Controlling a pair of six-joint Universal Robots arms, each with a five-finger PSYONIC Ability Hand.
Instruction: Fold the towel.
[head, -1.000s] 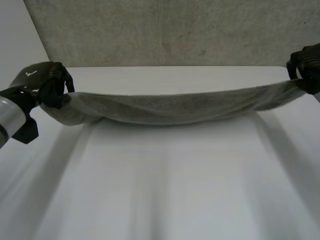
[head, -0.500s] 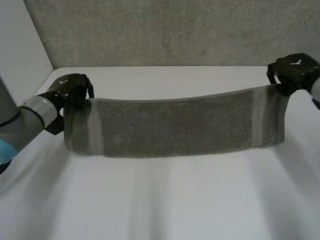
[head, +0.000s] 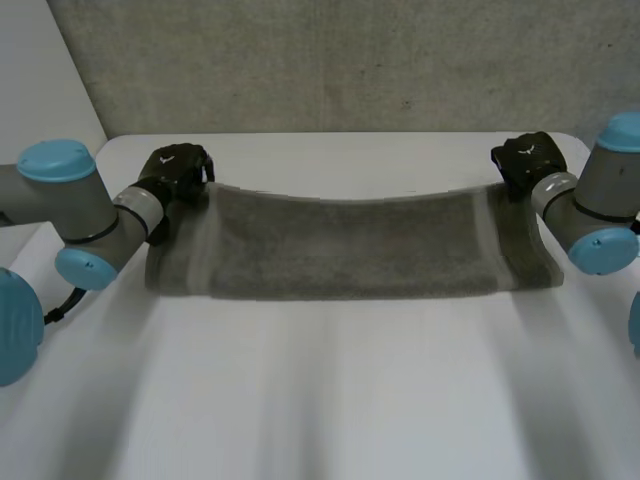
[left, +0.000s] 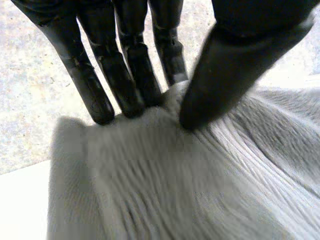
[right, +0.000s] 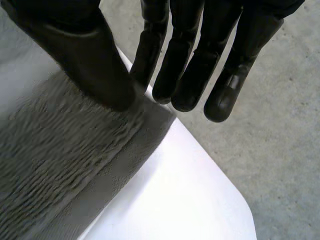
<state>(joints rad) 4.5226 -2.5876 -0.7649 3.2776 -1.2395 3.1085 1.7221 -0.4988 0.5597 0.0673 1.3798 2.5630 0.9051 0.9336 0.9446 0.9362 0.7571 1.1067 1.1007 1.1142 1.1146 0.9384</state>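
Your left hand (head: 175, 170) pinches one far corner of the towel (head: 350, 245) between thumb and fingers; your right hand (head: 525, 160) pinches the other far corner likewise; the towel spans between them across the far side of the table (head: 330, 400).

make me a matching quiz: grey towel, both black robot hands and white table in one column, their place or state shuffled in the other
1 grey terry towel
2 black left hand
3 black right hand
4 white table

a pinches the towel corner at the head view's right
b surface beneath the towel
c stretched between both hands
d pinches the towel corner at the head view's left

Pairs: 1-c, 2-d, 3-a, 4-b
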